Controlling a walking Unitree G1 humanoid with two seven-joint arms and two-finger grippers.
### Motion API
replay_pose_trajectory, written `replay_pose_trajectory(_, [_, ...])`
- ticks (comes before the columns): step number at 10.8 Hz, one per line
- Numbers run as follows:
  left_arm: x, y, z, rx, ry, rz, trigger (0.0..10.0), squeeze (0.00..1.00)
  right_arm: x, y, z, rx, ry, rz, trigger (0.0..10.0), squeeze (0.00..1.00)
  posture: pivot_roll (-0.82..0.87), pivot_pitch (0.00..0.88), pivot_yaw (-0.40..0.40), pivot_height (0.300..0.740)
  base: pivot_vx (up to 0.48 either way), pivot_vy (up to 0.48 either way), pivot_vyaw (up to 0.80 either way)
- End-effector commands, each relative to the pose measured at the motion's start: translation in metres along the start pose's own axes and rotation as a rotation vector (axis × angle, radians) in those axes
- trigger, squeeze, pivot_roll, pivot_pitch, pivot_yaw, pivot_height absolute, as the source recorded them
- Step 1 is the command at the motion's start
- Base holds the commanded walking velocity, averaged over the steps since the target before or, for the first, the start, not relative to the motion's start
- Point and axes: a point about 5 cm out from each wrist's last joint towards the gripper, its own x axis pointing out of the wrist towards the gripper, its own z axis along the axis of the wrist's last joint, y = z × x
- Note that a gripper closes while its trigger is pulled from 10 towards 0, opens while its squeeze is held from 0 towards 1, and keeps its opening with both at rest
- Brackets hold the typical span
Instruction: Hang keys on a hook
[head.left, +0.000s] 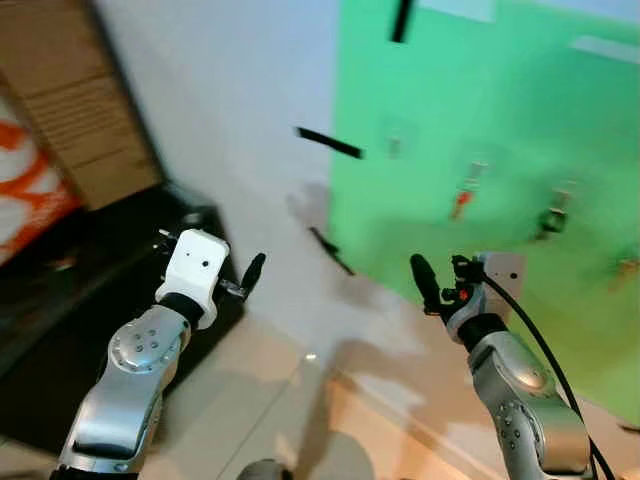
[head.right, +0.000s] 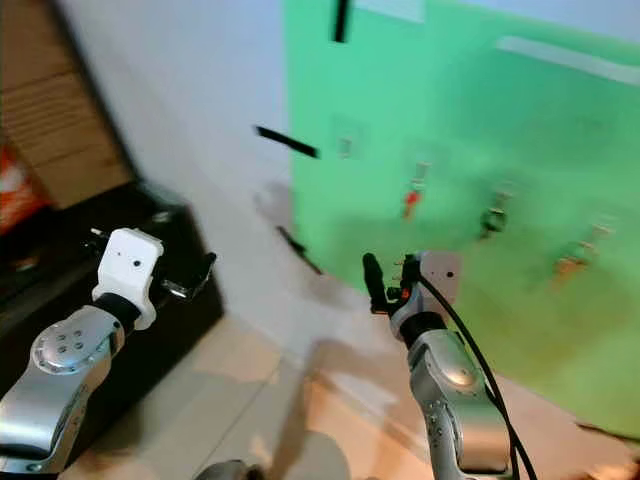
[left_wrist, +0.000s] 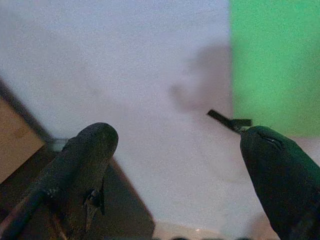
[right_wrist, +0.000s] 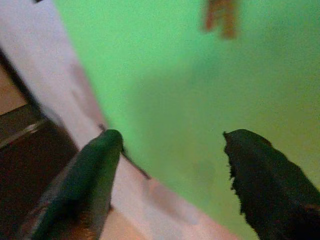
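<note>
Keys hang on the green wall panel (head.left: 520, 130) ahead of the robot: a red-tagged set (head.left: 462, 200), a dark set (head.left: 552, 218) further right, and an orange-brown set (head.left: 626, 268) at the far edge, each dangling with its long axis vertical from a small hook. One pale hook (head.left: 393, 143) to the left of the red-tagged set appears bare, though blur prevents certainty. The right hand (head.left: 445, 280) is the nearer of the two, raised below and slightly left of the red-tagged set, well apart from the panel; its fingers stand apart in the right wrist view and nothing is between them. The left hand (head.left: 240, 278) is raised before the white wall (head.left: 230, 120), beside a dark cabinet (head.left: 60, 300), fingers likewise spread and empty. In judgement, no hand carries keys, so a set must first be obtained; the right arm is better placed.
</note>
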Motion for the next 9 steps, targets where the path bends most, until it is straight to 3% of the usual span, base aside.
replay_pose_trajectory(1, [0.0026, -0.0035, 0.0026, 0.0, -0.019, -0.005, 10.0, 0.0, -0.0012, -0.0002, 0.0006, 0.008, 0.008, -0.012, 10.0, 1.0, -0.02, 0.0, 0.054, 0.74, 0.0, 0.0, 0.8])
replay_pose_trajectory(9, [0.0065, -0.0028, 0.0048, -0.04, -0.037, -0.003, 10.0, 0.0, 0.0029, 0.0054, 0.0026, -0.006, 0.003, 0.014, 10.0, 1.0, -0.02, 0.0, 0.056, 0.74, 0.0, 0.0, 0.79])
